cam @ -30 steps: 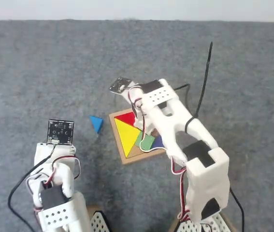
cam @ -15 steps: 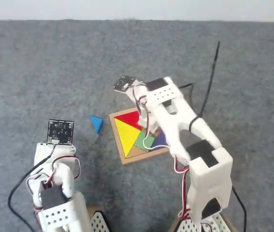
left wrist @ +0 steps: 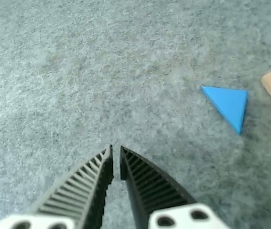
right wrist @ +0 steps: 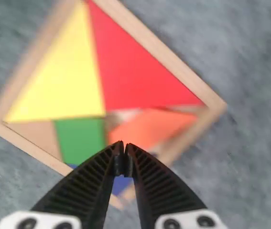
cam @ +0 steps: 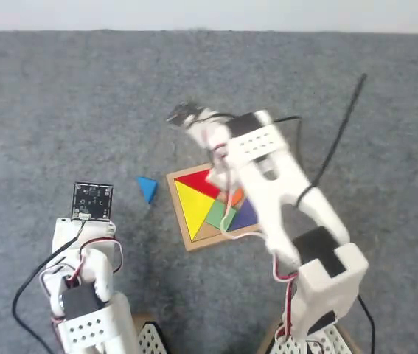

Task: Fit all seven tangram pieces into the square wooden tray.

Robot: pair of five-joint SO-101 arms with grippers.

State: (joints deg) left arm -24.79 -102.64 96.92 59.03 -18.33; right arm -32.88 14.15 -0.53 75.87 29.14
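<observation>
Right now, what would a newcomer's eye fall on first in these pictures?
The square wooden tray mid-table, nearly full of bright tangram pieces, with the right pincer shut over it. To its left in the high view, a lone blue triangle lies on the grey carpet, apart from the tray.

White plastic shells on left arm (cam: pixel 83 254), right arm (cam: pixel 279 181); black servo blocks (cam: pixel 318 243), perforated bases (cam: pixel 94 332) at 6 o'clock, black and red-white cables (cam: pixel 341 125). Black ribbed fingers (left wrist: pixel 85 186), white screw-holed mounts (right wrist: pixel 192 220) on left pincer (left wrist: pixel 116 155), right pincer (right wrist: pixel 124 149).
</observation>
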